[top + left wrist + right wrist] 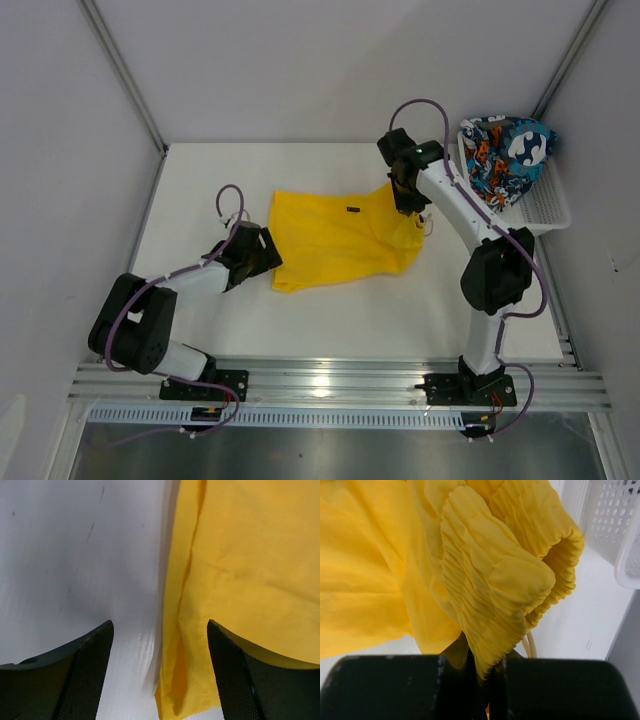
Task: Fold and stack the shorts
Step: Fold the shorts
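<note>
Got the right tool clamped on the bunched elastic waistband of the yellow shorts, spread across the middle of the desk, and the left tool wide apart, straddling the opposite edge with nothing in it. Looks like fold setup, so lower the left one square over that edge, bite both layers, then move both ends together and keep the cloth taut. Leave the printed shorts in the far-right basket for later.

Surface: white, matte, faintly scuffed. Walls: plain pale grey panels on three sides. Corner posts: aluminium. Near edge: slotted aluminium rail. Light: even, soft-shadowed.
</note>
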You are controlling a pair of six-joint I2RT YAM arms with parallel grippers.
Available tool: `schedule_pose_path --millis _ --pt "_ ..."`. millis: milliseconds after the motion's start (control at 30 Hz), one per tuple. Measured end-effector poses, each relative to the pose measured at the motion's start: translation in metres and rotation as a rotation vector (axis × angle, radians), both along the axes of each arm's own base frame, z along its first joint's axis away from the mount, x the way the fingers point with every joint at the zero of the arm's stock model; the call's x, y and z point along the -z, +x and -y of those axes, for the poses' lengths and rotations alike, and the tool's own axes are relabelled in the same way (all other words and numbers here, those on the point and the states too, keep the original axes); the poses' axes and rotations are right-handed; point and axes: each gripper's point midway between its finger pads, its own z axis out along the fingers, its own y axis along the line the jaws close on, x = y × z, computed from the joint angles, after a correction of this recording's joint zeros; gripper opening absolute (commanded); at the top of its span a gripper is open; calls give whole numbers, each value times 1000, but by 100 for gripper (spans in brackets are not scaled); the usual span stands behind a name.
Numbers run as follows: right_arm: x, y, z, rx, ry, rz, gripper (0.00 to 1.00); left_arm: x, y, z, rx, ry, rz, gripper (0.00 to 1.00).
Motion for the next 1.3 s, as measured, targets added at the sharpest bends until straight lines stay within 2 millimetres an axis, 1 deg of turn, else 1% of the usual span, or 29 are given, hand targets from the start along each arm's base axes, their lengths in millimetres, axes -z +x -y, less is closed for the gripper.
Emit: schedule_pose_path --millis 133,333,533,600,667,967,1100,1300 --pt "-3 2 -20 -19 -45 10 0 -1 3 7 8 -25 11 76" --pt "-4 -3 -49 -48 -92 16 0 -1 1 22 49 -53 36 74" --pt "-13 -1 -83 -77 -80 63 0 -1 1 30 72 -69 68 73" --pt "-16 -3 -92 -94 -57 66 0 -1 0 33 79 -73 78 73" --pt "-16 -5 -98 -104 -34 61 0 -1 -1 35 85 -74 82 73" --pt "-3 -4 -126 -143 169 6 0 -1 -9 35 95 -70 82 72" --pt "-2 -2 -145 -161 258 8 0 -1 -11 36 100 -67 79 72" --pt "0 -5 -170 -203 328 15 0 0 -13 36 108 -56 78 72"
